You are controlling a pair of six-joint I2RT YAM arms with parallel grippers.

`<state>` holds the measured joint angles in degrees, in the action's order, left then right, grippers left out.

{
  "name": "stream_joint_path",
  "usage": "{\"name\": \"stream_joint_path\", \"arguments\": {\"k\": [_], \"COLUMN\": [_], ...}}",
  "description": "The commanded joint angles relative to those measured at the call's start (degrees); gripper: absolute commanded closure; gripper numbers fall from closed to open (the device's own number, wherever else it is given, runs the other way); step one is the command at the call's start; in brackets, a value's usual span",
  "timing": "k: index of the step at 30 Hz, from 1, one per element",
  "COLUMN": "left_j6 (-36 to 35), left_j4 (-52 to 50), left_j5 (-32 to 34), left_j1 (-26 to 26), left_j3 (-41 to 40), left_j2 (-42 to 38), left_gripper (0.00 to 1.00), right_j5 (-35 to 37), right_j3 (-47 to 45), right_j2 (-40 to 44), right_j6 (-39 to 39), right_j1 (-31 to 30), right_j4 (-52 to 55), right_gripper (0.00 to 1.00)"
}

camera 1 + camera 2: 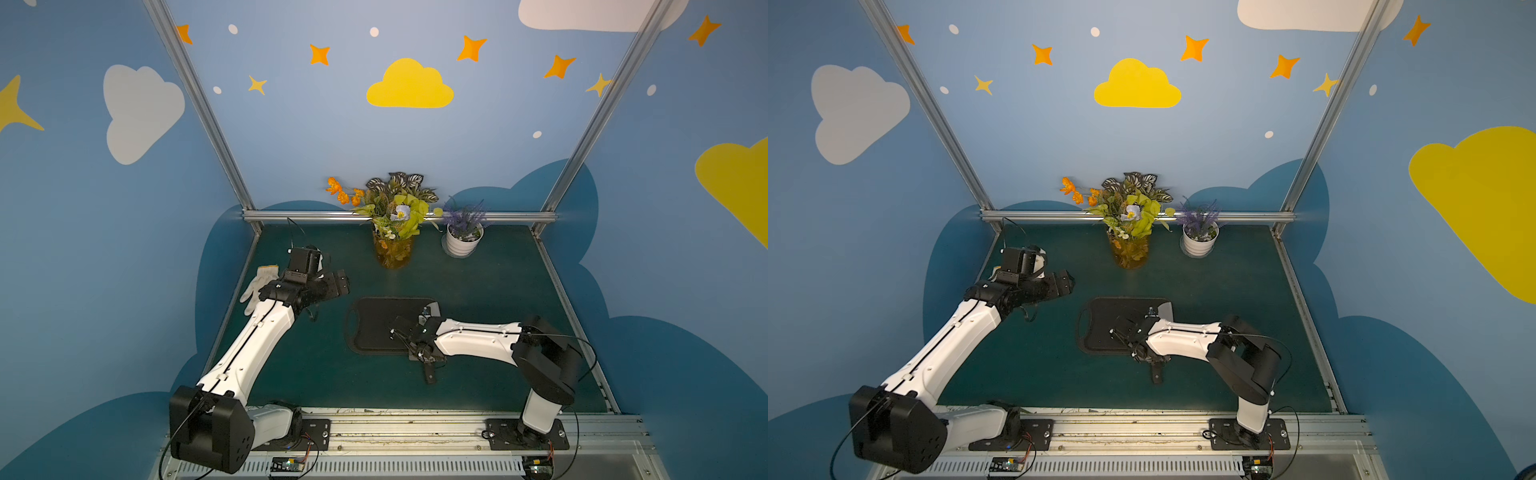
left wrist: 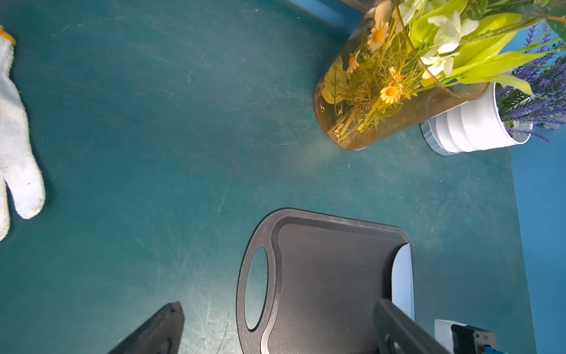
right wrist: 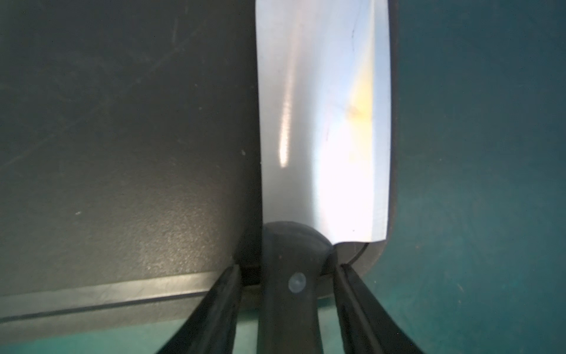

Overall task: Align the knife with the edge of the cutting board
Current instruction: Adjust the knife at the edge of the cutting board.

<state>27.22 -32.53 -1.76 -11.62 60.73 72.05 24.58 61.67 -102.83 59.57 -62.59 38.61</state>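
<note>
Knife (image 3: 321, 122), one: the blade is laid flat on the cutting board (image 1: 374, 328), one, along the short edge opposite the handle slot and nearly parallel to the rim. The black handle is carried past the near edge over the bench (image 1: 478, 282).

Right end effector (image 3: 288, 269): its fingers are parted narrowly either side of the handle. Gaps are seen and nothing is gripped.

Left end effector (image 2: 277, 309): spread wide, empty, held off the slot end.

Open bench is found round the board.

Glove (image 1: 257, 286), one, at the left margin. Vase (image 1: 394, 249), one, and white pot (image 1: 461, 243), one, at the far edge.
</note>
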Motion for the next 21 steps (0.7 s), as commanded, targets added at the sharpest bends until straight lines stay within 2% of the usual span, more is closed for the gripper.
{"name": "stream_joint_path", "arguments": {"k": [1,17,21], "left_j6": [-0.67,-0.87,-1.0], "left_j4": [-0.17,-0.23,-0.08], "left_j5": [-0.26,-0.38,-0.61], "left_j1": [0.34,0.45,0.54], "left_j3": [0.04,0.0,0.08], "left_j2": [0.07,0.35,0.54], "left_gripper": [0.0,0.0,0.0], "right_j5": [0.04,-0.35,-0.17], "right_j3": [0.93,-0.39,-1.91], "right_j2": [-0.5,3.24,5.55], "right_j6": [0.15,-1.8,-2.75], "right_j1": [0.18,-0.33,-0.32], "right_j4": [0.98,-1.11,-2.11], "right_gripper": [0.42,0.11,0.06]}}
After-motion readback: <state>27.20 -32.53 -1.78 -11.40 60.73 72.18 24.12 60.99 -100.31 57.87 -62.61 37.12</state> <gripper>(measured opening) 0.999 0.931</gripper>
